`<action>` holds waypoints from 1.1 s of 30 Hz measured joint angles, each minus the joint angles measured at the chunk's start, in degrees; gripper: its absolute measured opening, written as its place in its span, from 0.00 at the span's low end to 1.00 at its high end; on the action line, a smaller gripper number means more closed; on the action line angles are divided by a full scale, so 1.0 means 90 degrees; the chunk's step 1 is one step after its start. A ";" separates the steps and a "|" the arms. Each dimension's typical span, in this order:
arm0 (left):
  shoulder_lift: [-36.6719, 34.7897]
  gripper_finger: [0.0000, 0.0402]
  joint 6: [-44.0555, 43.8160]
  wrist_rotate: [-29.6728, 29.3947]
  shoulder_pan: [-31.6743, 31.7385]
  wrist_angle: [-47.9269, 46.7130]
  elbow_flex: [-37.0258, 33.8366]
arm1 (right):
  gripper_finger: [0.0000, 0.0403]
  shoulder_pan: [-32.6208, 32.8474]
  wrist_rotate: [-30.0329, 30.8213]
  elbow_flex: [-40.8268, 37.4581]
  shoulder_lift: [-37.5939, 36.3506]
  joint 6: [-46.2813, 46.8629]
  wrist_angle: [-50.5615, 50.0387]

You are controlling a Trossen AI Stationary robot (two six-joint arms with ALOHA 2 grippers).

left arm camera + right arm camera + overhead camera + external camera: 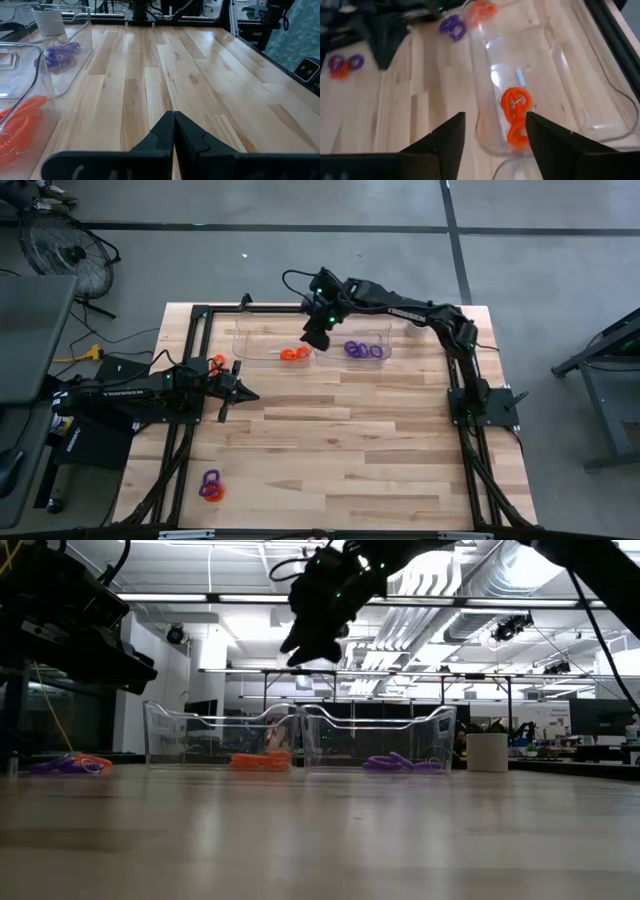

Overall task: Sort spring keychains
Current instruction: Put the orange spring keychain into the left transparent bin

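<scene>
Right wrist view shows the right hand (492,142) with its 2 fingers spread and nothing between them, poised above the clear tray (555,65) that holds the orange keychains (516,116). From overhead that hand sits over the boundary between the 2 transparent trays at the far side of the counter (340,440), with the orange pile (294,354) in the left tray and the purple keychains (364,349) in the right tray (385,340). A small white cup (414,331) stands just beside the purple tray.

The left hand (174,131) is clenched with nothing in it and rests low near the counter's left edge, pointing across the bare wood. Just beside its arm lies a loose orange keychain (217,363), and near the front left corner sits a loose cluster of purple and orange rings (209,486).

By the look of it, the step in hand is a drop into the orange tray, judged complete since the fingers are released and orange coils lie below. The next move calls for lifting clear of the tray walls and pulling back toward the right side. The front cluster has both colours touching, so a pick there needs care to take only 1.
</scene>
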 joint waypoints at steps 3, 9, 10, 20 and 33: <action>0.0000 0.00 -0.0002 -0.0002 0.0002 0.0002 0.0002 | 0.44 0.0053 -0.0017 0.0000 -0.0214 -0.0363 -0.0495; -0.0002 0.00 0.0000 0.0000 0.0000 0.0002 0.0002 | 0.28 0.0232 -0.0014 -0.1135 -0.1072 -0.1194 -0.0537; -0.0002 0.00 0.0000 -0.0002 0.0000 0.0000 0.0002 | 0.25 0.0271 -0.0012 -0.1527 -0.1317 -0.1315 -0.0323; -0.0001 0.00 -0.0002 -0.0001 0.0000 0.0001 0.0002 | 0.01 0.0579 0.0163 -0.6012 -0.4012 -0.0564 0.3067; -0.0002 0.00 -0.0001 -0.0001 0.0000 0.0002 0.0002 | 0.01 0.0709 0.0672 -1.0148 -0.6616 0.1352 0.6884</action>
